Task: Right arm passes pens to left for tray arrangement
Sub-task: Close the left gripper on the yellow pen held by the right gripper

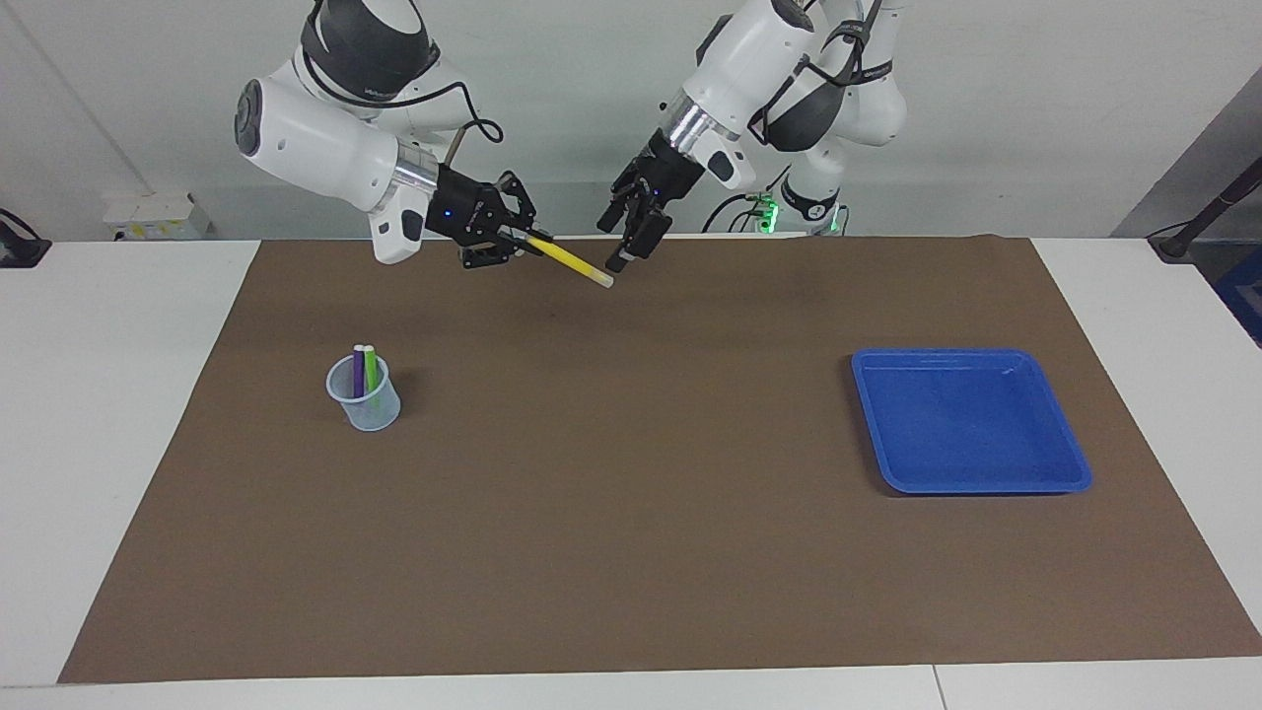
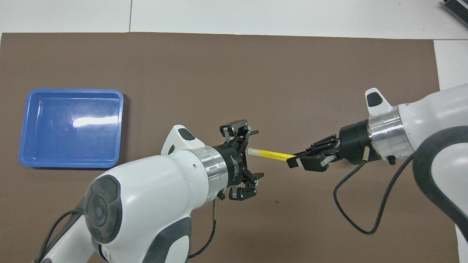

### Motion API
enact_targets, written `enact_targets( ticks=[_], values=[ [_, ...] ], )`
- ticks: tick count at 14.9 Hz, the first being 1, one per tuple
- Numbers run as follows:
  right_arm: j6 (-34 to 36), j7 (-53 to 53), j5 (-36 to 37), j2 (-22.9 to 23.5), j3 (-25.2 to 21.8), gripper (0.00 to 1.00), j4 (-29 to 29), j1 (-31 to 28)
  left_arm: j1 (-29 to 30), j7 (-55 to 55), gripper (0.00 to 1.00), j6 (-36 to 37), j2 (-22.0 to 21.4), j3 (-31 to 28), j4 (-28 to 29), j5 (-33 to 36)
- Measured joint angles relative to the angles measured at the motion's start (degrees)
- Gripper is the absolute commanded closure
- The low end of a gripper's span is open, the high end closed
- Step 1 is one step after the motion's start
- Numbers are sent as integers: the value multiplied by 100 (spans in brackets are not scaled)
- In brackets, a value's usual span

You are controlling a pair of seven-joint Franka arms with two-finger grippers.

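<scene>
My right gripper [image 1: 515, 244] is shut on the yellow pen [image 1: 567, 260] and holds it in the air over the mat, pale cap end pointing at my left gripper [image 1: 631, 252]. The left gripper is open, and the pen's cap end sits just at its fingertips. In the overhead view the yellow pen [image 2: 272, 156] runs from the right gripper [image 2: 303, 161] into the gap of the open left gripper [image 2: 245, 161]. The purple pen [image 1: 358, 367] and the green pen [image 1: 372, 371] stand in a small translucent cup [image 1: 366, 410]. The blue tray [image 1: 971, 421] holds nothing.
A brown mat [image 1: 631, 513] covers the table. The tray [image 2: 71, 128] lies toward the left arm's end, the cup toward the right arm's end. The right arm hides the cup in the overhead view.
</scene>
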State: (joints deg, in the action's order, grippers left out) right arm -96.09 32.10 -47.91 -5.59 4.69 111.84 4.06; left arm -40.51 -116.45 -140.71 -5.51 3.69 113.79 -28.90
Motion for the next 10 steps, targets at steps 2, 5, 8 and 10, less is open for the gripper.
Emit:
enact_targets(
  ticks=[2, 5, 8, 10],
  values=[
    [-7, 33, -128, 0, 1, 100, 22, 36, -112, -44, 0, -52, 24, -5, 2, 0],
    [-60, 34, -248, -1, 4, 100, 29, 93, -213, -43, 2, -56, 100, -3, 25, 10],
    [-63, 41, -263, -1, 4, 100, 33, 93, -275, -40, 8, -51, 181, -1, 29, 41],
    [-64, 46, -263, -2, 4, 100, 33, 93, -277, -34, 10, -17, 185, 0, 28, 186]
  ],
)
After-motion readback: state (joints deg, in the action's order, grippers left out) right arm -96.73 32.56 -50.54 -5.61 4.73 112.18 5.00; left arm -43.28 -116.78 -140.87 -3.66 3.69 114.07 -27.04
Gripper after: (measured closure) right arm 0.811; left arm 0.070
